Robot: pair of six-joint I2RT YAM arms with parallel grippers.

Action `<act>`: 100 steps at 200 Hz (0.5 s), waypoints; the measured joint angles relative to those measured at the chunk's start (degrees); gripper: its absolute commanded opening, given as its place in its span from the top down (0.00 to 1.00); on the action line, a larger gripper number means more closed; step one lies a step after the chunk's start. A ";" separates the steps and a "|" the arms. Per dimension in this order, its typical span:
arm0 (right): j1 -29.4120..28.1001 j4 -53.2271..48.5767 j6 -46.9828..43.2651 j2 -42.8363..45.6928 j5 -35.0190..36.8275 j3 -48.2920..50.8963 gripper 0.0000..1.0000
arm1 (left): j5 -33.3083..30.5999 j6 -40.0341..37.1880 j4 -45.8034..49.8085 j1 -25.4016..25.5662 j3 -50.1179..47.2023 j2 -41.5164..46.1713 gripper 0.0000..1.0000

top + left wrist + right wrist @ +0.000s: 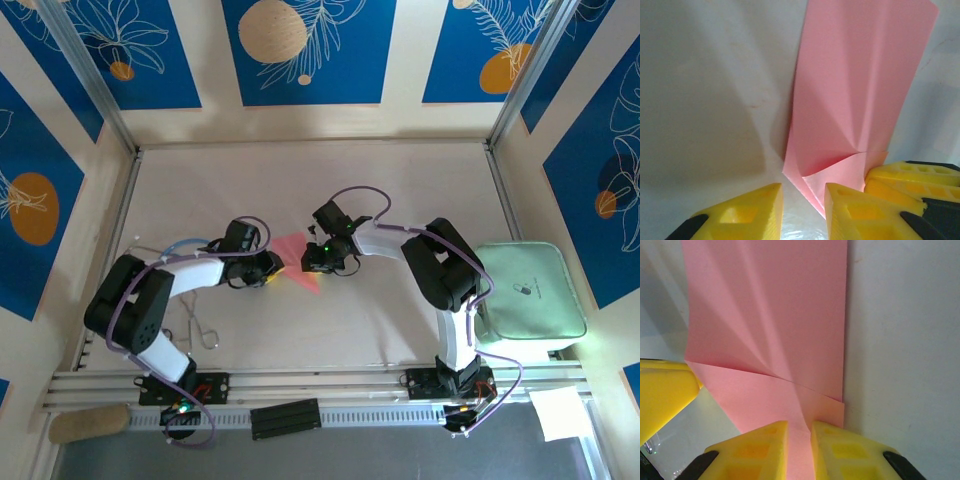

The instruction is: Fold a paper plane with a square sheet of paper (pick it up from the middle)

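Your left hand [268, 268] sits low over the pale counter [400, 180], just left of centre. In the left wrist view its yellow fingers [745, 212] stand apart, clamped on nothing. The folded near corner of the thin, creased pink-red paper sheet [855, 90] lies in the gap, close against one finger.

The sheet [293, 250] lies mid-counter, between your two hands. From above, its long axis runs on a diagonal, with the broad end far-left and the narrow tip pointing near-right. In both wrist views it stretches lengthwise away from the fingers, and its creases fan out from a spot near them.

Your right hand [316, 262] is at the sheet's right edge. In the right wrist view its fingers [747, 452] stand close together, with a strip of pink in the narrow gap. You cannot tell whether they pinch the sheet or only straddle it.

Far right, a pale green cushion-like pad [528, 290] lies well apart from the sheet.
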State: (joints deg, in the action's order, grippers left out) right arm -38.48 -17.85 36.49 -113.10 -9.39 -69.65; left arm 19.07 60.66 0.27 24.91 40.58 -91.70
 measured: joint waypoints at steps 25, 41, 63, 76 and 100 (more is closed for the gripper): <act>0.09 0.02 0.02 0.00 0.00 0.00 0.78 | 0.50 0.15 -1.20 -0.02 0.35 -0.52 0.73; 0.13 0.02 0.00 -0.02 0.00 0.00 0.78 | 0.81 0.17 -1.64 -0.04 0.52 -0.76 0.73; 0.15 0.02 0.02 -0.02 0.00 0.02 0.79 | 0.94 0.17 -1.88 -0.04 0.76 -1.42 0.73; 0.15 0.04 0.02 -0.02 0.00 0.02 0.79 | 1.11 0.15 -2.01 -0.07 0.83 -1.64 0.72; 0.26 0.04 0.02 -0.02 -0.02 0.02 0.79 | 1.75 0.15 -2.69 -0.31 1.05 -2.14 0.73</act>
State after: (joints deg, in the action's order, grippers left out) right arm -38.22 -17.80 36.51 -113.12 -9.41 -69.63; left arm 20.82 60.82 -2.42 24.60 41.63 -93.84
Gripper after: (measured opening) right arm 0.214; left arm 0.276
